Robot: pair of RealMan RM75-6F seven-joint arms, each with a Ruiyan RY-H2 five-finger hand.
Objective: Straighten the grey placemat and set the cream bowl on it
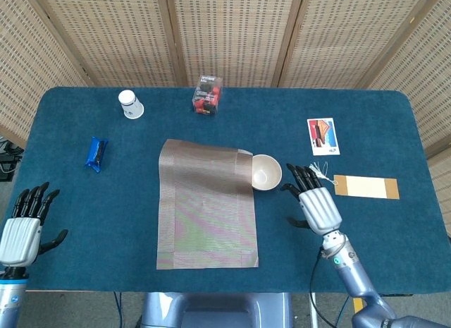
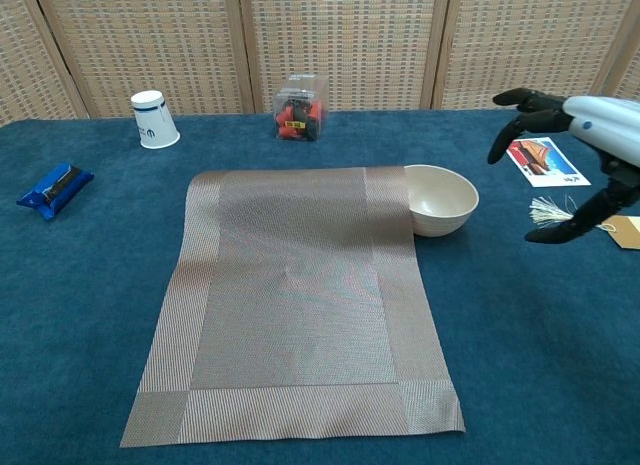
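Observation:
The grey placemat (image 1: pixel 206 204) (image 2: pixel 296 295) lies in the middle of the blue table, slightly skewed, its far end curled up. The cream bowl (image 1: pixel 266 172) (image 2: pixel 439 199) stands upright at the mat's far right corner, touching its edge. My right hand (image 1: pixel 315 201) (image 2: pixel 583 145) hovers just right of the bowl with fingers spread, holding nothing. My left hand (image 1: pixel 23 225) stays at the near left table edge, fingers apart and empty; it does not show in the chest view.
A white paper cup (image 1: pixel 130 104) and a clear box of red items (image 1: pixel 208 94) stand at the back. A blue packet (image 1: pixel 96 152) lies on the left. A photo card (image 1: pixel 323 136), a white tassel (image 1: pixel 320 172) and a tan bookmark (image 1: pixel 366 187) lie on the right.

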